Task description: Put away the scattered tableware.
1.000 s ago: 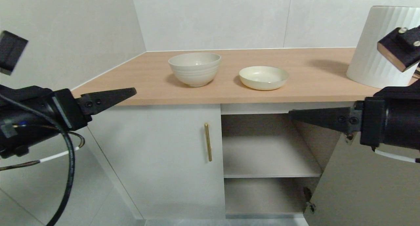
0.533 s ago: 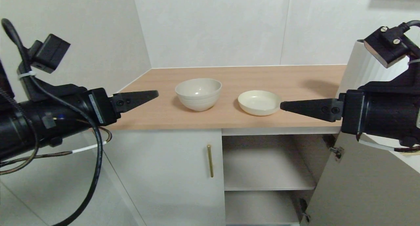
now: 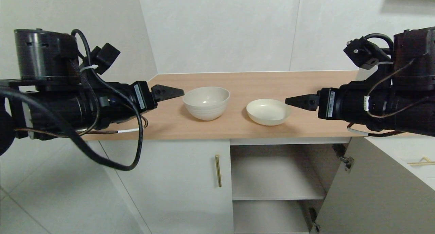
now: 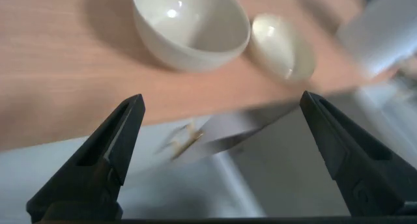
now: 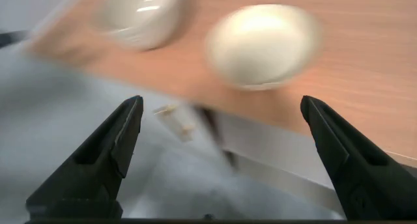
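The left claw [image 3: 175,91] hangs spread wide and empty, with the deep bowl [image 3: 206,103] on the table [image 3: 244,82] just past its tips. The right claw [image 3: 292,101], equally wide and empty, points at the shallow dish [image 3: 268,111] just beside its tips. The cabinet [image 3: 275,179] below both claws stands open.

A deep ribbed bowl [image 3: 206,102] and a shallow cream dish [image 3: 268,111] sit upright (apart) on the desk [image 3: 244,81].
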Controlling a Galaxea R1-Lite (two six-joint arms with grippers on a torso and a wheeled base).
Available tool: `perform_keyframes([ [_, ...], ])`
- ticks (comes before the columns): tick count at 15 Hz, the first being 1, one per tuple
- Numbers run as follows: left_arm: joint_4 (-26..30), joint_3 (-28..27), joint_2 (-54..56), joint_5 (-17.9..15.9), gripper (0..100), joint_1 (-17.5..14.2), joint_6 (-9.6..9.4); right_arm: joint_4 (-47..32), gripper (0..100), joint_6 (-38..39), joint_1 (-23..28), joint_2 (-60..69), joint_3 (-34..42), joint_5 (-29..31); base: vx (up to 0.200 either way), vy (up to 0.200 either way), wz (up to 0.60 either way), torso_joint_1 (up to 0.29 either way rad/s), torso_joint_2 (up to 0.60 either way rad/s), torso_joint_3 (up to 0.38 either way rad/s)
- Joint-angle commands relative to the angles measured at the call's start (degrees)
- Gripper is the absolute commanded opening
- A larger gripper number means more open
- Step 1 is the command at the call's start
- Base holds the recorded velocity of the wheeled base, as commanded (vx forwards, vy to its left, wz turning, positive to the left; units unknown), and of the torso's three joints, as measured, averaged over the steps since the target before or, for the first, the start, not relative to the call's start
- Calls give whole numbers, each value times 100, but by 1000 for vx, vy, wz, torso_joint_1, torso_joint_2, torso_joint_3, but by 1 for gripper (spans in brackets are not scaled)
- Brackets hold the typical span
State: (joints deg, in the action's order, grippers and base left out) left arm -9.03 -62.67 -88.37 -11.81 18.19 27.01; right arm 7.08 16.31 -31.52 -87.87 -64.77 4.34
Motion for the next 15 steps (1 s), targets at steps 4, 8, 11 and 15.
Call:
perform_keyframes([
  [4,-11,-562,-734,865,100,9,366,-75,100,302,15,-529,-396,216,0,0,0,0,0,0],
  [8,-20,-966,-1604,1656,100,44,384,-58,100,302,15,-582,-396,410,0,0,0,0,0,0],
  [11,-20,-1063,-1807,1647,100,203,392,-58,100,311,15,-573,-387,410,0,0,0,0,0,0],
  [15,-239,-1089,-1965,1647,100,282,392,-58,100,311,6,-573,-361,419,0,0,0,0,0,0],
])
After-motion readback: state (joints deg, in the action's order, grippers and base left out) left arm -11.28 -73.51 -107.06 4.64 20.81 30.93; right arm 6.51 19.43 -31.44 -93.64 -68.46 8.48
